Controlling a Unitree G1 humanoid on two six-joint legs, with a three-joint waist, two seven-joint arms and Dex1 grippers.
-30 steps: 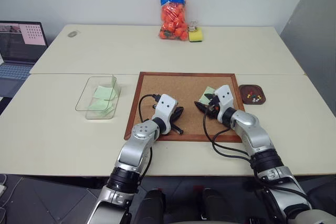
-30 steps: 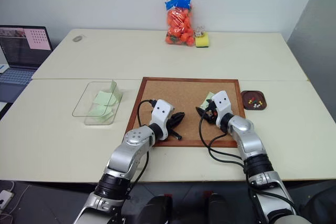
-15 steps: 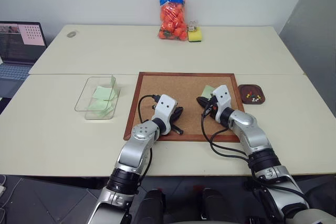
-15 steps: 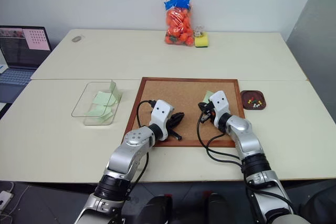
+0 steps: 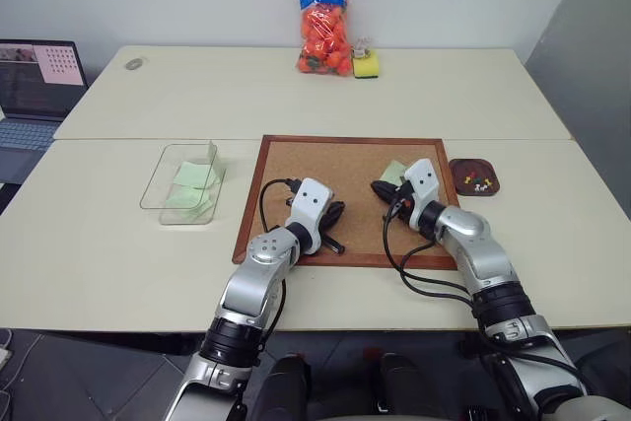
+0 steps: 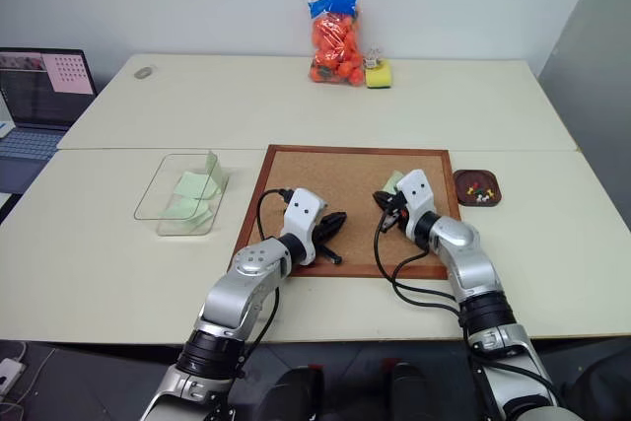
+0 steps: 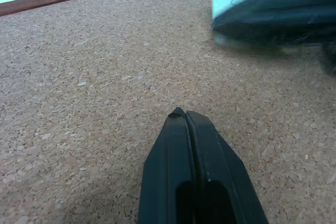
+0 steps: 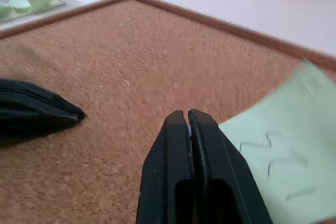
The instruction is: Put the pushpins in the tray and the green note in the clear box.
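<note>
Pale cream tabletop [image 5: 118,244] holds a big corkboard [image 5: 325,170] with a brown wood frame and a rough, speckled face. One green note [image 5: 393,172] lies flat on the board near its right edge. It is thin, square paper in a soft light green.

Close by the board's left edge sits the clear box [image 5: 182,182]. It is see-through plastic with low walls, and more green slips lie inside it.

Just past the board's right edge is the tray [image 5: 474,175], a small dark red-brown dish with round corners. Tiny pushpins [image 5: 479,182] with shiny heads sit in it, red and yellow among them.

Left fingers [image 5: 336,216] are black and smooth, pressed tight together over the cork, holding nothing. Right fingers [image 8: 189,116] are shut tight too, just beside the note's edge. I cannot tell if they pinch anything.
</note>
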